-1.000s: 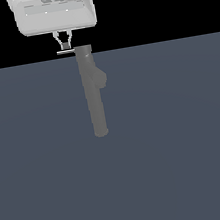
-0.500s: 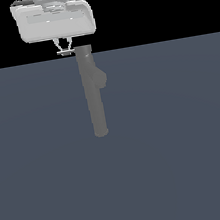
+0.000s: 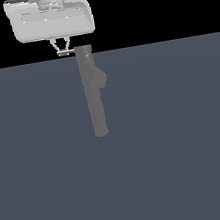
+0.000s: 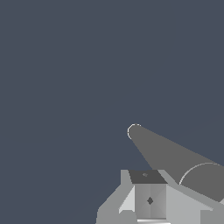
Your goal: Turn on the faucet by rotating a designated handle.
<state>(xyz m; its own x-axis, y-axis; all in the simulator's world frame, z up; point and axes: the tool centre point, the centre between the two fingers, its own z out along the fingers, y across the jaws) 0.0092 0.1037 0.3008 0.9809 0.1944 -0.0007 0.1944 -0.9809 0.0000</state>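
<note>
Above the grey floor (image 3: pixel 181 161), in the exterior view, the faucet (image 3: pixel 94 94) stands as a tall matte grey column, its foot on the floor and its top reaching just over the line where the floor meets the black background. A short stubby spout (image 3: pixel 100 78) branches off the upper part of the column toward the exterior view's right. From the column's top the handle (image 3: pixel 68 52) juts as a thin pale rod toward the exterior view's left. The white gripper (image 3: pixel 62 50) hangs right over that rod, its two slim fingers (image 3: pixel 54 45) converging downward to the rod's outer end, with only a narrow gap between the tips; whether they actually pinch the handle cannot be told at this size. Compared with half a second ago, the gripper body sits a little farther toward the exterior view's left and the fingers with it, while the column and spout have not shifted. From the wrist view the column (image 4: pixel 175 155) is seen foreshortened, its far end a small rounded tip against the floor and its near end a broad disc just beside the gripper's pale housing (image 4: pixel 148 199).
</note>
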